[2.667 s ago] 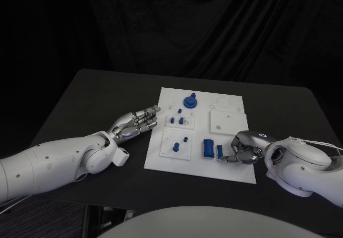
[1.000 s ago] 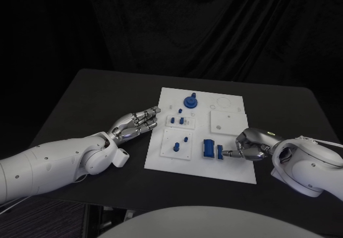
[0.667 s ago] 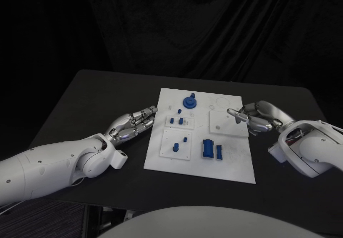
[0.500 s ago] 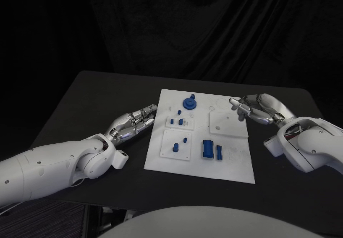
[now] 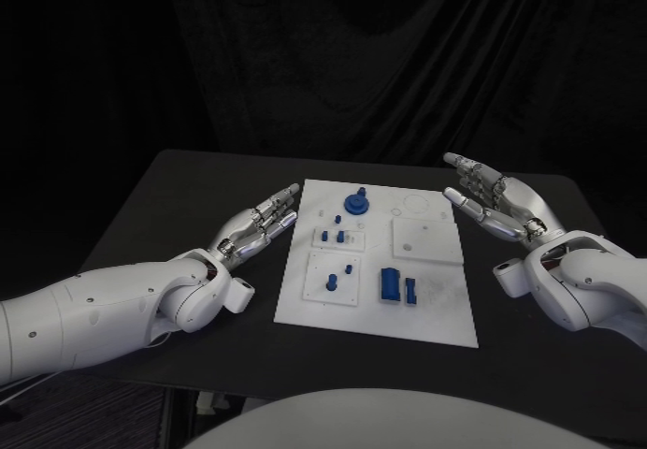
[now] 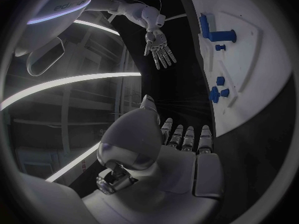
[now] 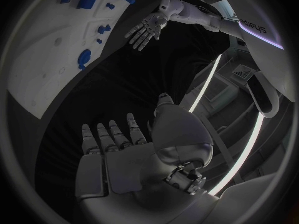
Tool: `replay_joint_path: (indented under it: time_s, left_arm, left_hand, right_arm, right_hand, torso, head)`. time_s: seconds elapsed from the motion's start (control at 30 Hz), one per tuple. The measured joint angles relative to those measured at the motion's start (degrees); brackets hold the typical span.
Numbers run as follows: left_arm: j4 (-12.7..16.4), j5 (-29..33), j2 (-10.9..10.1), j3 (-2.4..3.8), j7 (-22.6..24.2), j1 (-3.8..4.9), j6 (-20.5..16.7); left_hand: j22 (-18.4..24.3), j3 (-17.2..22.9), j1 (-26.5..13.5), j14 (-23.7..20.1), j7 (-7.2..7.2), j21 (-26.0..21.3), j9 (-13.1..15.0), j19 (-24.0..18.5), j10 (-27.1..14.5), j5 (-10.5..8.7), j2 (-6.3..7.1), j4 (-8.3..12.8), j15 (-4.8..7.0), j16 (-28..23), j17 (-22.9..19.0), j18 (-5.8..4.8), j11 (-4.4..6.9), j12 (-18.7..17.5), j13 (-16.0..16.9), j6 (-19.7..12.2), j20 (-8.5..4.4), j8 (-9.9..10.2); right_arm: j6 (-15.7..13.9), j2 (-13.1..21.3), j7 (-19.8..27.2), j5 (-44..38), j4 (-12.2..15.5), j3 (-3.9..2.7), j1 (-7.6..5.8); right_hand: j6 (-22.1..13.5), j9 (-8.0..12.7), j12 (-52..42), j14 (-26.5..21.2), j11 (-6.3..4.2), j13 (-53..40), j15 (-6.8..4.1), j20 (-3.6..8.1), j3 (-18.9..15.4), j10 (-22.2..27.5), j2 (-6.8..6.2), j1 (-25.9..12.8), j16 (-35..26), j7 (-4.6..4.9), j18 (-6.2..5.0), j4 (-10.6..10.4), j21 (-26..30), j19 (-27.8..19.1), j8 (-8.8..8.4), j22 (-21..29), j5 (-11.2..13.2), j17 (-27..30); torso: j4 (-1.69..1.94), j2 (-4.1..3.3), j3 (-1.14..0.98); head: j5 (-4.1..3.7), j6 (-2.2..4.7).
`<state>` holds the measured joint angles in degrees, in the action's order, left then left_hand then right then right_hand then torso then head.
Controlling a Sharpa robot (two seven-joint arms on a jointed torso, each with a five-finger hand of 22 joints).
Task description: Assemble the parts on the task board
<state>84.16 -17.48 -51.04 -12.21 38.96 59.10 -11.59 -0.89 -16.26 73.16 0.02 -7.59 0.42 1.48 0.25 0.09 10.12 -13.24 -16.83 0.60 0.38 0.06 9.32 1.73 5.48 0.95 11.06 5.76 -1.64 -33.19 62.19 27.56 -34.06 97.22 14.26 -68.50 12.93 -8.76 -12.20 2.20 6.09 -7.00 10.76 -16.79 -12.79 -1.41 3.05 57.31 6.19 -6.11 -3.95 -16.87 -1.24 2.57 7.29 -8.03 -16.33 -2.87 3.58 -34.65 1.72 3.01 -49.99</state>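
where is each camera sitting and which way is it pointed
Head view: on the robot's head, looking down at the task board, left hand and right hand flanking it.
Left wrist view: behind the left hand, facing across the board.
Right wrist view: behind the right hand, likewise.
Shared: each wrist view shows the board and the opposite hand.

White task board [image 5: 445, 318] flat mid-table, small blue parts [image 5: 391, 284] scattered across it
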Motion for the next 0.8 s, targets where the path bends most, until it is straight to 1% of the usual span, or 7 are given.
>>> replay_joint_path:
  time_s: [0.07,0.1,0.13,0.23,0.33,0.53,0.8]
  left_arm:
    - [-0.1,0.18,0.24,0.01,-0.01,0.02,-0.14]
    - [-0.1,0.18,0.24,0.02,-0.06,0.02,-0.14]
    - [-0.1,0.18,0.23,0.03,-0.11,0.02,-0.14]
    - [-0.06,0.22,0.2,0.36,-0.36,0.0,-0.36]
    - [0.26,0.6,0.58,1.3,-0.69,0.0,-1.14]
    - [1.63,2.59,2.1,4.29,-1.88,0.09,-5.34]
    - [4.25,8.8,4.94,9.69,-4.89,0.75,-17.1]
  left_hand:
    - [0.03,-0.15,-0.39,0.0,-0.22,0.0,-0.04,0.0,0.0,0.0,0.03,0.16,0.0,0.0,0.0,-0.01,-0.29,-0.1,-0.01,-0.22,0.0,0.0]
    - [0.12,0.18,-2.55,0.0,-0.26,0.0,-0.2,0.0,0.01,-0.29,0.33,0.5,0.0,0.0,0.01,0.0,-0.53,-0.69,-0.13,-0.36,0.0,0.27]
    - [0.24,0.81,-5.3,0.0,0.12,0.0,-0.37,0.0,-0.05,-0.69,0.81,1.13,0.0,0.0,0.01,0.0,-0.58,-1.35,-0.27,-0.74,0.0,0.54]
    - [0.5,2.62,-13.13,0.0,1.17,0.0,-0.78,-0.1,-0.05,-1.8,2.24,2.93,0.0,0.0,0.01,-0.07,-0.98,-2.94,-0.52,-1.78,-0.62,0.71]
    - [0.64,4.38,-20.81,0.0,1.98,0.0,-1.08,-0.13,0.0,-2.88,3.64,4.7,0.0,0.0,0.02,-1.4,-1.04,-4.01,-0.68,-3.0,-2.64,0.99]
    - [0.73,6.96,-32.03,0.0,4.8,0.0,-1.28,-0.17,-0.19,-4.44,5.67,7.27,0.0,0.0,0.03,-2.3,-1.24,-4.66,-0.78,-4.98,-4.47,1.33]
    - [0.82,9.68,-43.92,-0.21,6.9,-0.22,-1.39,-0.21,-0.19,-8.34,8.09,9.99,-0.2,0.0,0.03,-4.1,-1.24,-5.17,-0.86,-8.74,-4.95,1.33]
  right_arm:
    - [0.28,-0.06,1.08,0.46,-0.15,0.02,0.27]
    - [0.29,-0.07,1.12,0.49,-0.15,0.05,0.28]
    - [0.29,-0.08,1.11,0.5,-0.16,0.03,0.27]
    - [0.25,-0.57,1.05,0.71,-0.28,-0.46,0.32]
    - [0.08,-1.77,1.03,1.52,-0.76,-1.55,0.83]
    - [-0.9,-5.76,1.06,5.78,-2.31,-4.87,2.69]
    - [-4.28,-13.42,1.28,17.73,-5.31,-11.05,6.18]
  right_hand:
    - [-2.32,2.25,1.93,-1.18,-1.01,1.76,-1.53,1.65,2.92,0.75,-1.34,-4.29,-2.71,-0.12,1.17,1.75,0.43,-1.06,-1.43,1.37,1.72,1.48]
    - [-4.07,3.33,3.63,-1.83,-4.11,4.93,-3.02,4.12,4.57,1.13,-2.41,-13.58,-4.78,0.93,2.73,4.23,0.93,-2.01,-2.39,2.46,4.1,2.29]
    - [-5.73,6.71,5.15,-2.05,-5.26,6.16,-4.39,6.34,6.04,1.32,-2.85,-21.55,-5.6,4.08,3.55,6.45,1.04,-2.34,-5.41,5.04,6.29,2.62]
    - [-11.18,8.56,10.52,-2.18,-5.9,6.92,-9.75,10.9,11.71,1.4,-3.05,-37.27,-6.0,6.02,3.55,11.04,1.04,-2.54,-7.09,7.8,10.67,2.79]
    - [-12.67,8.66,12.0,-2.19,-5.9,6.95,-10.47,16.29,12.72,1.4,-3.03,-46.55,-6.0,6.15,3.55,16.36,1.04,-2.56,-7.09,7.96,15.99,2.82]
    - [-12.67,8.71,12.0,-2.18,-5.9,6.95,-10.47,16.5,12.8,1.4,-3.06,-56.46,-6.0,6.15,3.55,16.72,1.04,-2.55,-7.09,7.98,16.13,2.82]
    - [-12.66,8.7,12.0,-2.18,-5.9,6.94,-10.46,16.5,12.8,1.4,-3.11,-56.95,-6.0,6.16,3.54,16.72,1.04,-2.55,-7.09,7.97,16.13,2.82]
  torso:
    - [-0.13,0.2,-0.16]
    - [-0.13,0.2,-0.18]
    - [-0.13,0.2,-0.17]
    - [-0.14,0.2,-0.16]
    - [-0.27,0.3,-0.2]
    - [-0.82,0.83,-0.44]
    - [-2.22,2.18,-1.12]
  head:
    - [0.02,0.0]
    - [0.02,0.0]
    - [0.02,0.0]
    - [-0.01,0.36]
    - [-0.19,1.25]
    - [-0.82,4.45]
    - [-2.18,11.27]
